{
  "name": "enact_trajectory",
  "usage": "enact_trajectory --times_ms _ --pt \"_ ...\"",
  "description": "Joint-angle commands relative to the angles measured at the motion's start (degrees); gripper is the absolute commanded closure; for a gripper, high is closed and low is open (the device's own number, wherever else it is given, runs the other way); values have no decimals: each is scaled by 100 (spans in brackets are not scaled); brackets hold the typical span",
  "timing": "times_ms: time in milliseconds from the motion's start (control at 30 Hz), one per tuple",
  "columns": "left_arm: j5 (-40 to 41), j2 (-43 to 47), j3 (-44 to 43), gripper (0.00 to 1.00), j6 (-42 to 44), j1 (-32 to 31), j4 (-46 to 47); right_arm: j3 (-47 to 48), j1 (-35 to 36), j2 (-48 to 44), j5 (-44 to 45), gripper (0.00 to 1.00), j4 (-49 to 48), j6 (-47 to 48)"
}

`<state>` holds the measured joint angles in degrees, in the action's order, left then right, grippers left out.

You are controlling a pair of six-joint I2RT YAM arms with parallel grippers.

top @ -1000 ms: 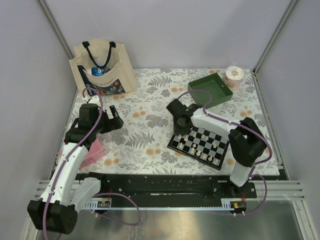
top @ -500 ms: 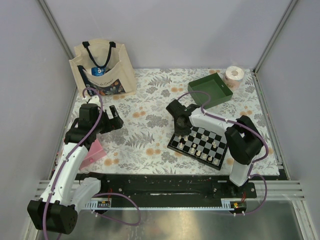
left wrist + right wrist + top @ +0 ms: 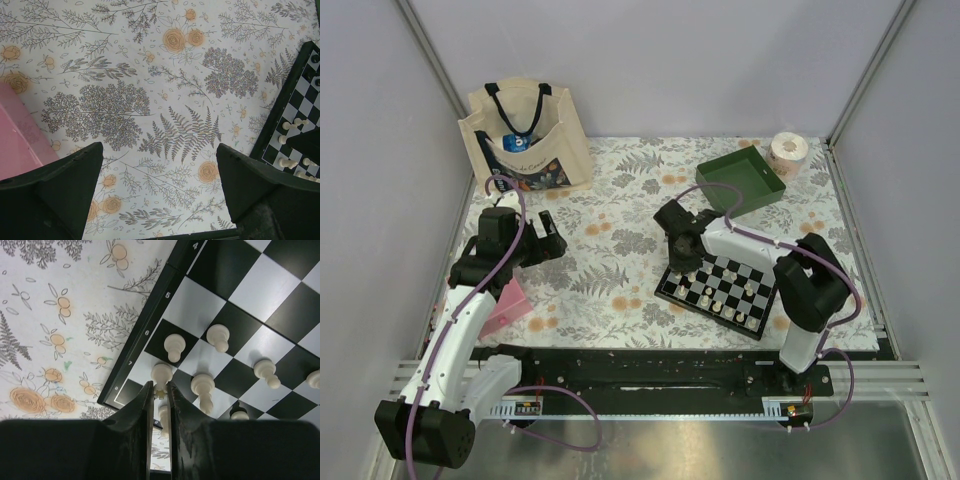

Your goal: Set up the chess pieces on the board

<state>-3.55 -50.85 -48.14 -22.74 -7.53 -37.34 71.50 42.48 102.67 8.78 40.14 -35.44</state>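
Since half a second ago the right arm's elbow has swung slightly back to the right, and its wrist has settled a touch nearer the far left corner of the board (image 3: 732,272). The left arm has not moved, and the pieces on the board lie as before.

The right gripper (image 3: 159,384) has its fingers drawn almost together, with only a narrow slot between them. A cream-white piece (image 3: 161,373) fills that slot, over the edge square by the border mark 7, with the fingers pressed to its sides. Whether it stands on the square or is lifted off it cannot be told. Other chess pieces (image 3: 218,336) stand on neighbouring squares just beside it, untouched.

The board lies on the floral tablecloth (image 3: 610,275), right of centre and near the green tray (image 3: 740,178).

The left gripper (image 3: 158,146) hangs over the tablecloth with its fingers spread wide, holding nothing — a pink object (image 3: 17,132) lies to one side and the board's edge to the other.
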Motion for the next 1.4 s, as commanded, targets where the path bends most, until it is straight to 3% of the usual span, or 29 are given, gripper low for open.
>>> enact_trajectory --times_ms 0,1367 --pt "-111 5 -11 1 33 32 280 -84 111 -441 -157 88 -121 -15" --pt "-163 5 -11 1 33 59 298 -128 533 -213 -385 85 3 -121"
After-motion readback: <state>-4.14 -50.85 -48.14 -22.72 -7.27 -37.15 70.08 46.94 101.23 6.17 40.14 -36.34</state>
